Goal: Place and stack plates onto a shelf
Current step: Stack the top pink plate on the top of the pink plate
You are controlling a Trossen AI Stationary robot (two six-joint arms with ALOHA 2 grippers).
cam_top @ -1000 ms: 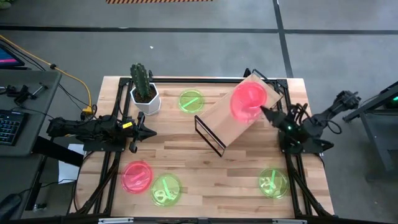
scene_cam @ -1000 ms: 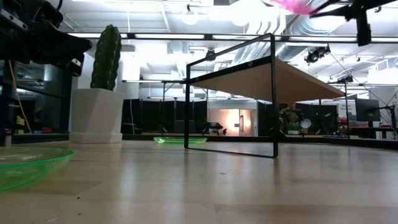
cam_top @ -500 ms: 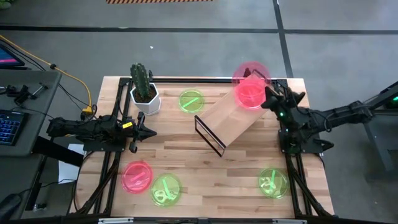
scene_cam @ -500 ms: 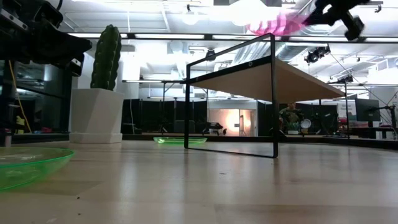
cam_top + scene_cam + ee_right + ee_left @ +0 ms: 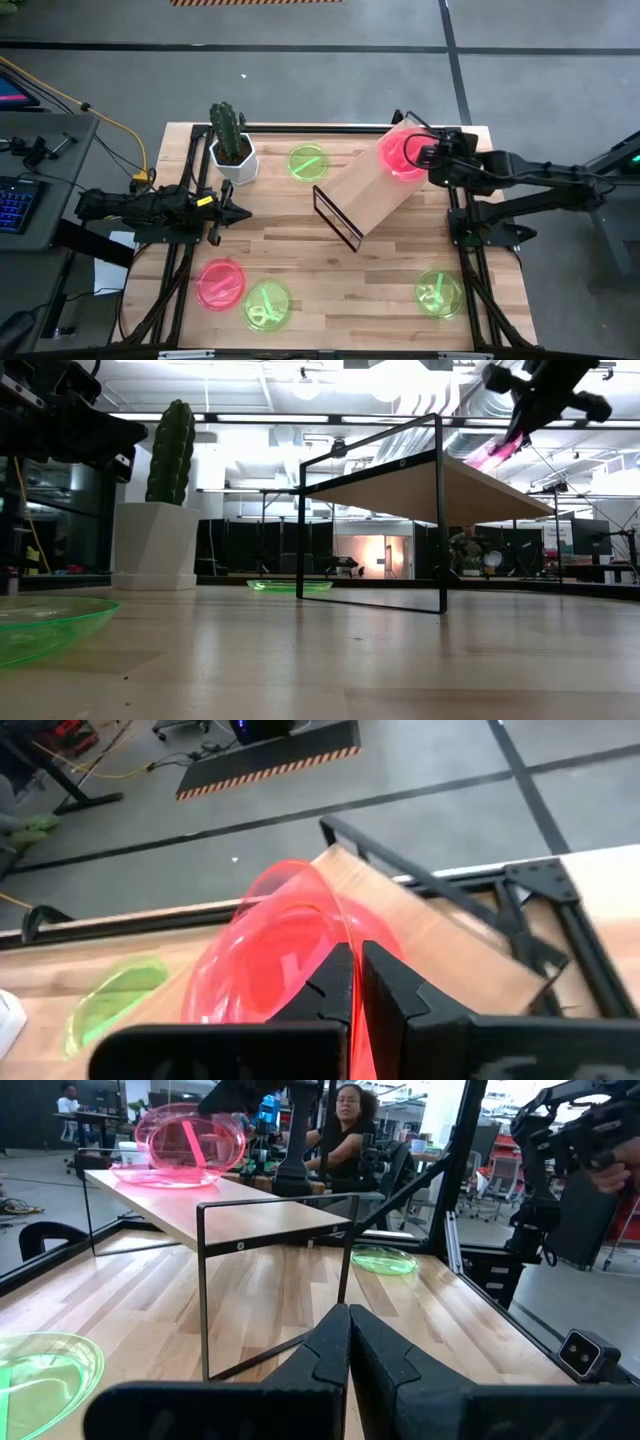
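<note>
A neon pink plate (image 5: 398, 155) hangs tilted over the far right end of the shelf (image 5: 365, 195), a light-wood board on a black wire frame. My right gripper (image 5: 420, 156) is shut on it. In the low view the plate (image 5: 495, 452) slants steeply down toward the board; I cannot tell whether it touches. My left gripper (image 5: 243, 213) waits shut at the table's left, holding nothing. Another pink plate (image 5: 220, 283) and three green ones (image 5: 307, 162), (image 5: 267, 303), (image 5: 438, 293) lie flat on the table. My right gripper pinches the pink plate's rim (image 5: 357, 1020) between its two fingers, on the side of the plate nearest the table's right edge. The fingers (image 5: 330, 982) come from the right, slanting down. The plate is tilted steeply, its free edge (image 5: 488, 461) lowest, over the shelf's top.
A cactus in a white pot (image 5: 231, 148) stands at the far left, beside the far green plate. The black table frame (image 5: 520, 890) runs just past the shelf's far right end. A seated person (image 5: 345, 1125) shows beyond the table.
My right gripper has swung from beside the shelf's right end toward the table's far edge and has rolled. The pink plate went with it, out past the far edge and back over the shelf's end. It has tipped from nearly level to steeply tilted, its free edge sinking toward the board.
</note>
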